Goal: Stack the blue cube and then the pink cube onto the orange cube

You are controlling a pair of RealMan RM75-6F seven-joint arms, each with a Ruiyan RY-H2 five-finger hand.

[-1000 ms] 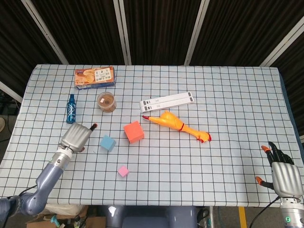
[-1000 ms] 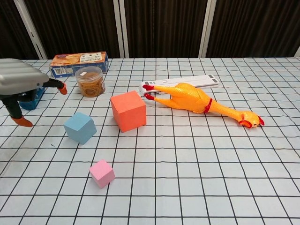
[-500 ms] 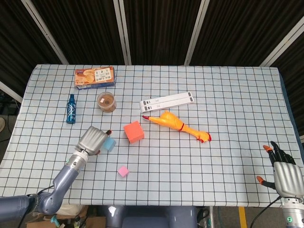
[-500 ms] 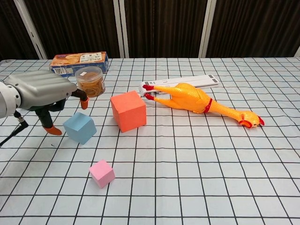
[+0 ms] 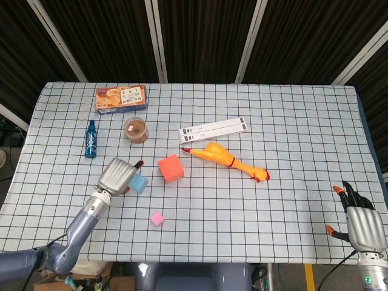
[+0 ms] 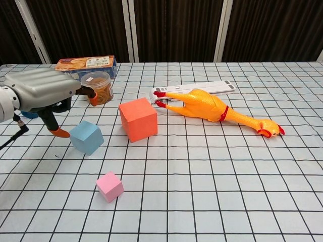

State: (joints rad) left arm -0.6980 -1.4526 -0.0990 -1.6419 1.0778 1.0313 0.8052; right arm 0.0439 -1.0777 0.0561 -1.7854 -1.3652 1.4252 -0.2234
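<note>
The blue cube (image 6: pixel 87 137) (image 5: pixel 140 183) sits on the checked cloth left of the bigger orange cube (image 6: pixel 138 119) (image 5: pixel 171 168). Nearer the front lies the small pink cube (image 6: pixel 109 186) (image 5: pixel 157 218). My left hand (image 6: pixel 43 96) (image 5: pixel 119 176) hovers just above and left of the blue cube, fingers spread and holding nothing; one orange fingertip (image 6: pixel 60 132) reaches down beside the cube's left face. At the front right corner my right hand (image 5: pixel 362 223) rests with its fingers apart and nothing in it.
A yellow rubber chicken (image 6: pixel 214 109) lies right of the orange cube, a white strip (image 6: pixel 197 88) behind it. A brown jar (image 6: pixel 98 86), a snack box (image 6: pixel 86 66) and a blue bottle (image 5: pixel 91 138) are at the back left.
My left hand swung right from the table's left side to the blue cube. The cubes and my right hand stayed put.
</note>
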